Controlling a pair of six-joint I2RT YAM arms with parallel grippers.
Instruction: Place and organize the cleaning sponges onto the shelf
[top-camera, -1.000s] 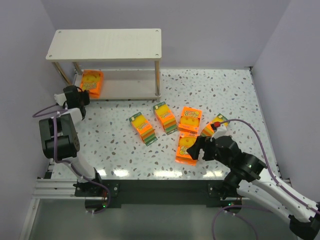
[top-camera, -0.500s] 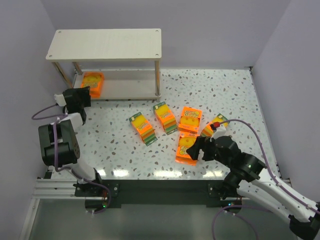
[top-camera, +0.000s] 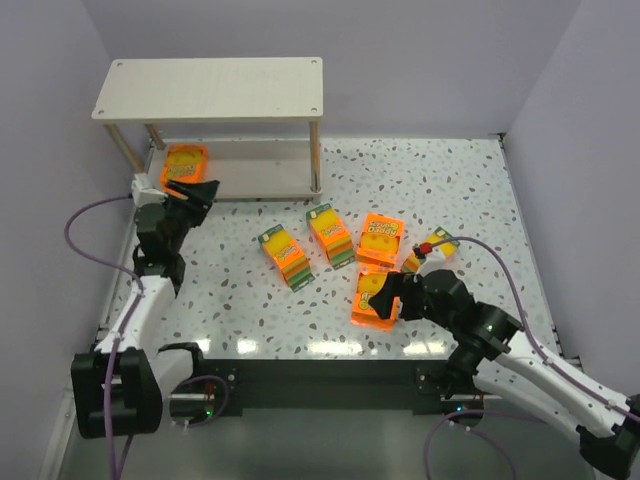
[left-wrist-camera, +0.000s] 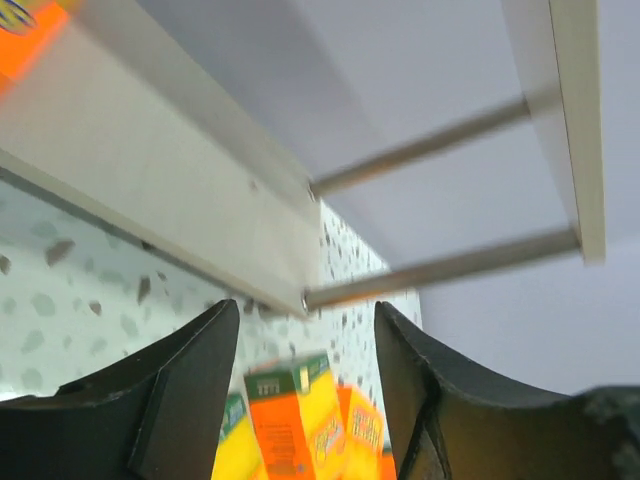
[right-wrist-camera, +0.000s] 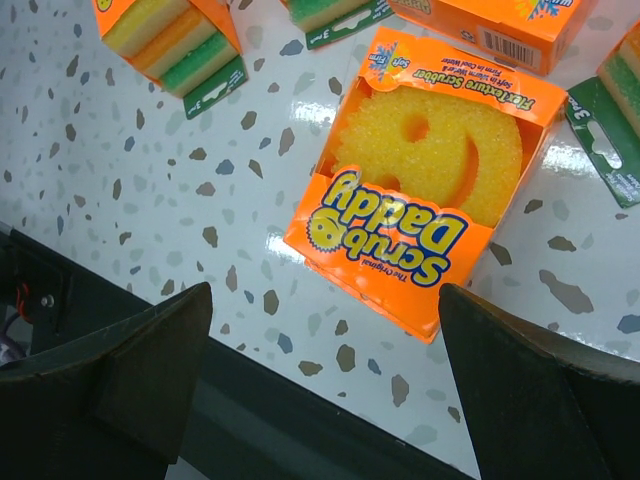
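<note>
Scrub Daddy pack (right-wrist-camera: 415, 185), flat and orange with a yellow smiley sponge in its window, lies on the speckled table (top-camera: 450, 180) directly under the right gripper (top-camera: 392, 296), by far the nearer arm. That claw's fingers stand spread and empty on either side. The pack's long axis runs skewed to the line between them. "Scrub Daddy" and "The Original" are legible; finer print is not. The left gripper (top-camera: 192, 191), released and empty, hovers by the shelf (top-camera: 215, 88), whose lower board holds one pack (top-camera: 183, 162).
</note>
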